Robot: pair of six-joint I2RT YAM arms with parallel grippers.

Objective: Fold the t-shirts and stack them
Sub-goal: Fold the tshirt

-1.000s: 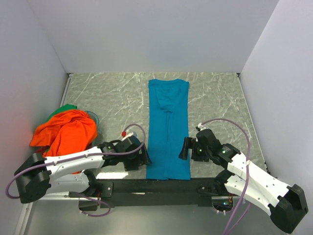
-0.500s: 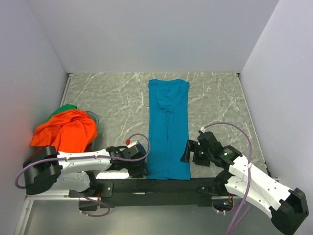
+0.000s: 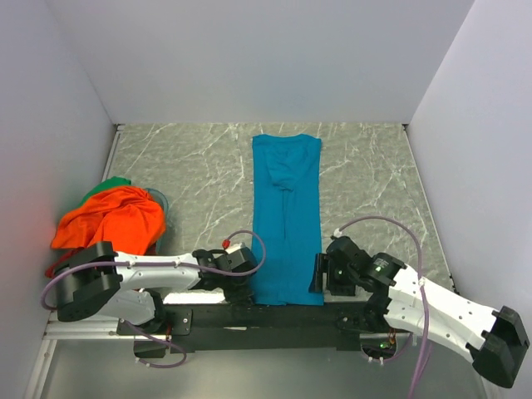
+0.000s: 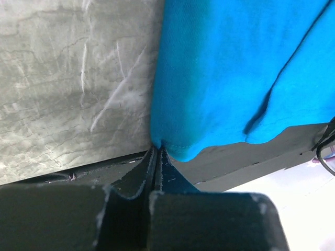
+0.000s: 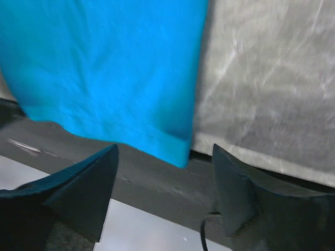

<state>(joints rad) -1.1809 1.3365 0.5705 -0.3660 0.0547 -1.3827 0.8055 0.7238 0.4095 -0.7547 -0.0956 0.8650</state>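
A teal t-shirt [image 3: 287, 208] lies folded into a long narrow strip down the middle of the marbled table [image 3: 191, 166]. My left gripper [image 3: 248, 287] sits low at the strip's near left corner. In the left wrist view its jaws [image 4: 157, 149] are pressed together, and the teal t-shirt [image 4: 230, 68] has its hem corner pinched at their tips. My right gripper [image 3: 318, 278] is at the near right corner. It [image 5: 165, 148] stands open, its fingers either side of the corner of the teal t-shirt [image 5: 104, 63] and not touching it.
A crumpled orange t-shirt [image 3: 112, 220] lies heaped at the left wall, with green cloth [image 3: 116, 181] showing behind it. A black rail [image 3: 274, 316] runs along the near table edge under the teal hem. White walls close the back and sides.
My left gripper slid right and nearer to the teal shirt's near left corner and shut on it. My right gripper moved closer to the near right corner, its jaws narrowing slightly.
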